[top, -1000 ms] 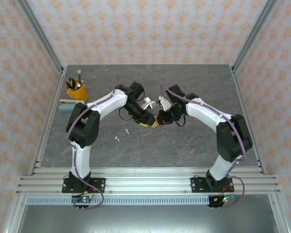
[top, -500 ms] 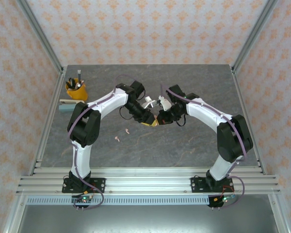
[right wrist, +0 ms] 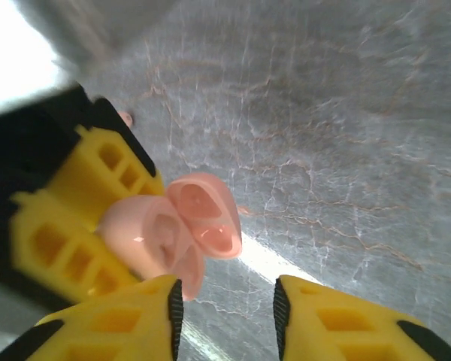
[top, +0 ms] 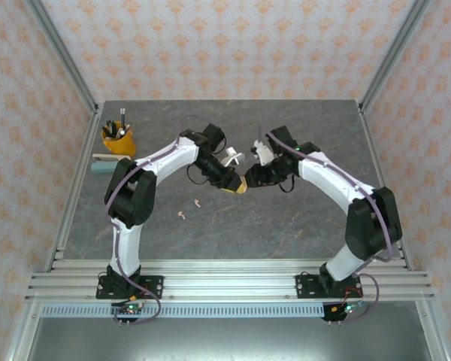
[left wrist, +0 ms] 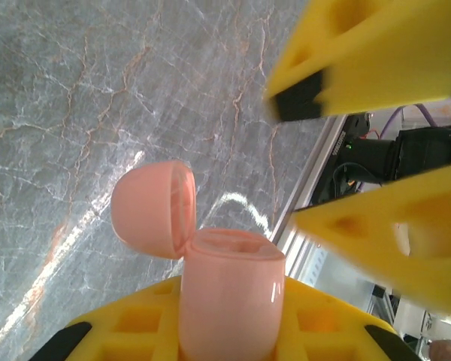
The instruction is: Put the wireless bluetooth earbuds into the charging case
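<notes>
At the far left of the grey marbled table (top: 301, 226) stands a yellow cup (top: 118, 139) with dark pens in it. Nearer the middle, two pale pink earbuds (top: 198, 201) lie loose on the table, close to each other and well apart from both grippers.

Right of them, the left gripper (top: 235, 187) is closed on the pink charging case (left wrist: 227, 293). In the left wrist view the rounded body sits clamped between the yellow fingers (left wrist: 135, 327). Its lid (left wrist: 152, 207) is swung open on the hinge and tipped off to one side. The pictures do not make clear whether anything sits in the case.

Just behind the two grippers, the white wrist-camera mounts sit on the arms.

The right gripper (right wrist: 225, 301) faces the left one from the other side, just beside the case. Its yellow fingers (right wrist: 338, 320) stand apart with bare table between them, and they hold nothing. The open lid sits just above the gap.
</notes>
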`<act>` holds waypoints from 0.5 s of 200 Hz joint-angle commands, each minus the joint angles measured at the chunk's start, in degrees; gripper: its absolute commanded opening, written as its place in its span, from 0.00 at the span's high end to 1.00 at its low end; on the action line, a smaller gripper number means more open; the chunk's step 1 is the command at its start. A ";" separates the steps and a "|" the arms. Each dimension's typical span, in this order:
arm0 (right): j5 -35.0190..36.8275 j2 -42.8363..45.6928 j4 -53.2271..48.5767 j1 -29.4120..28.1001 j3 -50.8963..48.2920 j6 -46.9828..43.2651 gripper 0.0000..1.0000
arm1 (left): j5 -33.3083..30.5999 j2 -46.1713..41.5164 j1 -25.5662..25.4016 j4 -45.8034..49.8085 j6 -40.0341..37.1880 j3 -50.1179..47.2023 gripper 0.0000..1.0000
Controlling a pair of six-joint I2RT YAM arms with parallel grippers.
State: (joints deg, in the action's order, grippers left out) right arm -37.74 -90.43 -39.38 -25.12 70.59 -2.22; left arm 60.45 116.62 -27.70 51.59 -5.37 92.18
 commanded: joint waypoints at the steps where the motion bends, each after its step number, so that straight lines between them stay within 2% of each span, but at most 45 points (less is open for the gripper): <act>1: -0.12 6.27 1.41 3.05 1.11 4.45 0.50 | -1.78 -2.90 0.62 -4.53 2.94 -1.83 1.00; 17: -3.72 9.37 3.46 5.78 0.13 9.01 0.45 | -2.81 -4.40 1.14 -7.60 5.20 -3.31 1.00; 59: -19.74 14.80 13.96 11.20 -2.29 22.09 0.35 | -7.98 -11.33 1.62 -17.83 12.38 -8.95 1.00; 100: -25.95 17.15 21.63 12.38 -2.57 30.77 0.31 | -15.53 -17.84 1.90 -28.03 18.76 -15.66 1.00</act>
State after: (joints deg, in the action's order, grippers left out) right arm -56.60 -75.29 -25.54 -13.37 68.86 20.49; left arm 51.03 102.76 -26.11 32.51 7.92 79.79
